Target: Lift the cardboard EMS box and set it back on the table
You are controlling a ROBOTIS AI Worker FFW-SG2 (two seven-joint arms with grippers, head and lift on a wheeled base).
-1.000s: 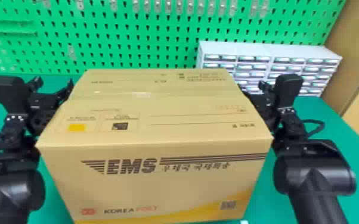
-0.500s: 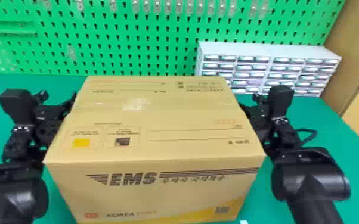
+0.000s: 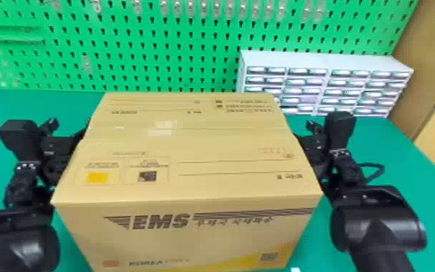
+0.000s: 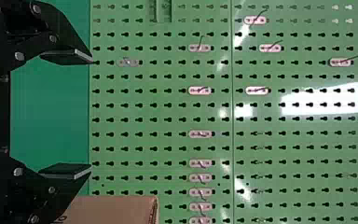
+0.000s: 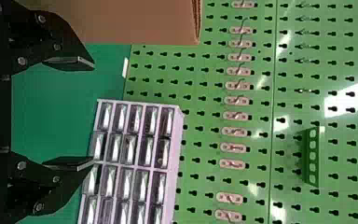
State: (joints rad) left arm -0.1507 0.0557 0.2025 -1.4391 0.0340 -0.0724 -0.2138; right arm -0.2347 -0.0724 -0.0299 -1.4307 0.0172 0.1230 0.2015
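cardboard walls of the box [image 3: 188, 152] stand between the two arms over the green table [image 3: 430, 173], its long front, with dark print, toward the robot and its flaps closed on top; whether its base meets the table cannot be told. the left gripper [image 3: 59, 144] is right up against the box's left side, and in the left wrist view the left gripper [image 4: 92, 114] is released, its two fingers wide apart with nothing between them. the right gripper [image 3: 309, 144] is right up against the other side, and the right gripper [image 5: 94, 112] is likewise spread and unclenched, grasping nothing. behind are a green pegboard [image 3: 137, 49] and, to the right, a pale rack [image 3: 321, 59] of small drawers.
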